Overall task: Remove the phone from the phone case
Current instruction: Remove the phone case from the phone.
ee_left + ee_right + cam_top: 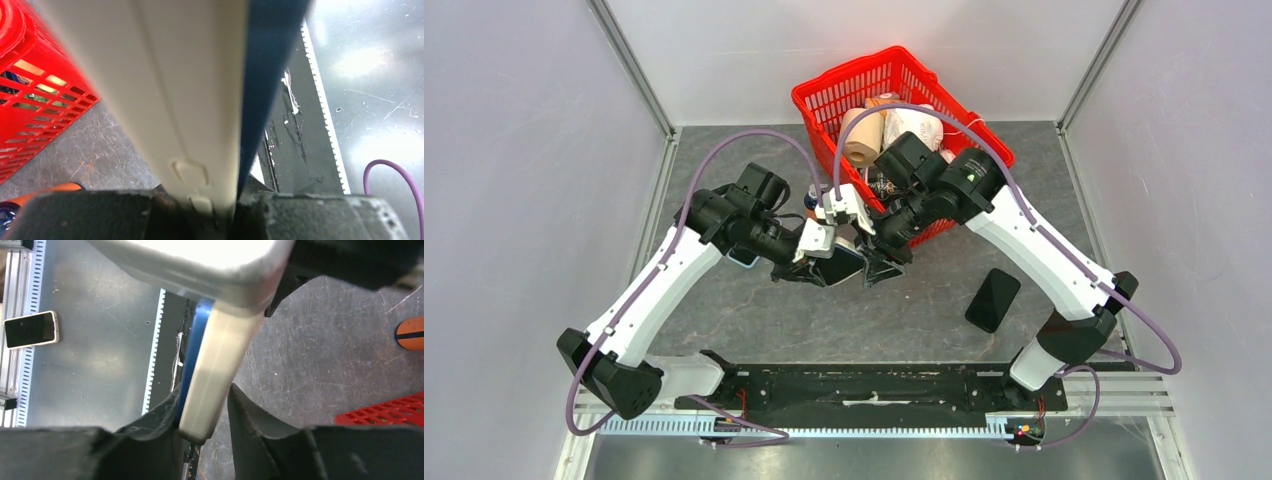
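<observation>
Held above the table just before the red basket (842,82), long axis spanning arm to arm: cream phone case (185,90), blue edge likely the phone (193,347); left gripper (816,266) clamped on one end; right gripper (205,415) closing on the opposite end; neither nearer.

From above, the phone case (842,262) is mostly hidden between the left gripper (816,268) and right gripper (879,266); in the left wrist view it blurs and runs off at 12 o'clock; in the right wrist view the red basket (385,412) is clipped at 4 o'clock; an orange thing (411,333) at 3 o'clock is cut off, unidentifiable.
</observation>
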Controlling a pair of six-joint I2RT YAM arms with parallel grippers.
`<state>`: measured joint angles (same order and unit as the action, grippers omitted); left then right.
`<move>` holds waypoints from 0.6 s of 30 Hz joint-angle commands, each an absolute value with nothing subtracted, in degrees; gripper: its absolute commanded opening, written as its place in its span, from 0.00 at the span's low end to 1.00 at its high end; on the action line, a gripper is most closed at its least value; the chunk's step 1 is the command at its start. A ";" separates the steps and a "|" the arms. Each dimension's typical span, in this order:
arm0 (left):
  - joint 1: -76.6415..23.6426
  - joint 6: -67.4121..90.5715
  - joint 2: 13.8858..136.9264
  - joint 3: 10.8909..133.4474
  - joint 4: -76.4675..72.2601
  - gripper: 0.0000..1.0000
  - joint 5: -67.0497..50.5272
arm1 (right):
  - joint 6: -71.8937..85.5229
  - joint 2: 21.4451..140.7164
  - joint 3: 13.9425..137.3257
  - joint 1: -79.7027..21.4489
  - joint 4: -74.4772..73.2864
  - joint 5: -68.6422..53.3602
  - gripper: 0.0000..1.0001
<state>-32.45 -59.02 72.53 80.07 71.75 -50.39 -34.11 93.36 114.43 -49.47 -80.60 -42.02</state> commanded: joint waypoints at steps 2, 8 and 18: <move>-32.35 -55.13 68.39 79.87 66.38 0.02 -57.95 | -31.05 92.41 113.73 -48.10 -79.99 -39.94 0.29; -32.08 -60.90 67.70 78.68 69.84 0.02 -60.84 | -34.49 91.62 113.60 -47.81 -81.52 -42.44 0.00; -32.52 -79.30 69.11 80.84 79.57 0.02 -56.81 | -42.87 96.47 119.50 -47.82 -91.32 -54.68 0.00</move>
